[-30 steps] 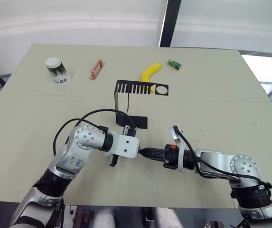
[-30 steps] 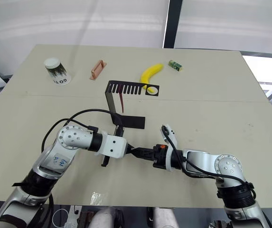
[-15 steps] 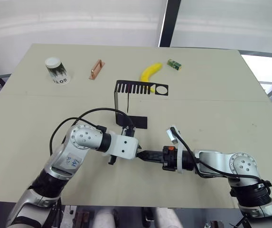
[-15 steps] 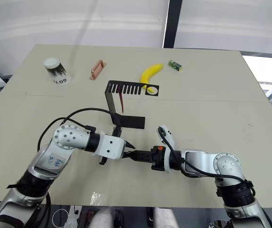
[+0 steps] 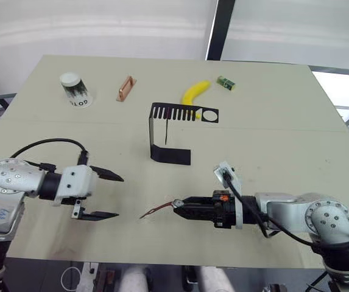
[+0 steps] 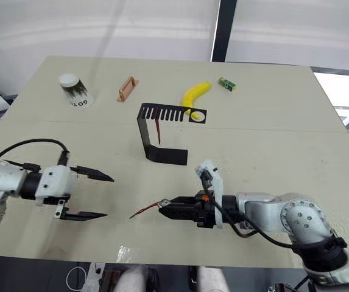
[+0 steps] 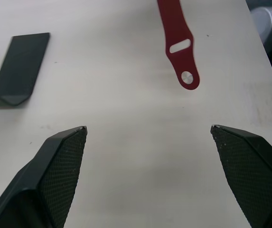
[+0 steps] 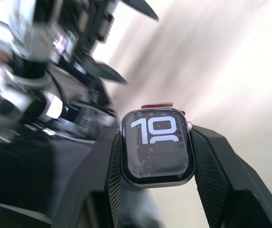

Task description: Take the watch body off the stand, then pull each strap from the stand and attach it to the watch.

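The watch body (image 8: 157, 145) sits clamped between my right gripper's (image 5: 180, 210) fingers, its screen lit. A dark red strap (image 5: 156, 210) runs from the watch's far end toward my left side, its free tip hanging above the table. The left wrist view shows that strap's holed end (image 7: 179, 45). My left gripper (image 5: 120, 196) hovers left of the strap tip with its jaws wide open and nothing between them. The black stand (image 5: 168, 131) is upright at mid-table. A second red strap (image 6: 157, 130) hangs from its comb arm.
A banana (image 5: 193, 92) lies just behind the stand, and a small green box (image 5: 224, 82) sits farther back right. A paper cup (image 5: 75, 91) and a copper-coloured bracket (image 5: 124, 88) are at the back left. The table's near edge runs close below both grippers.
My left gripper has opened, let go of the strap and drawn back to the left. The strap stays on the watch in my right gripper, which has shifted slightly nearer.
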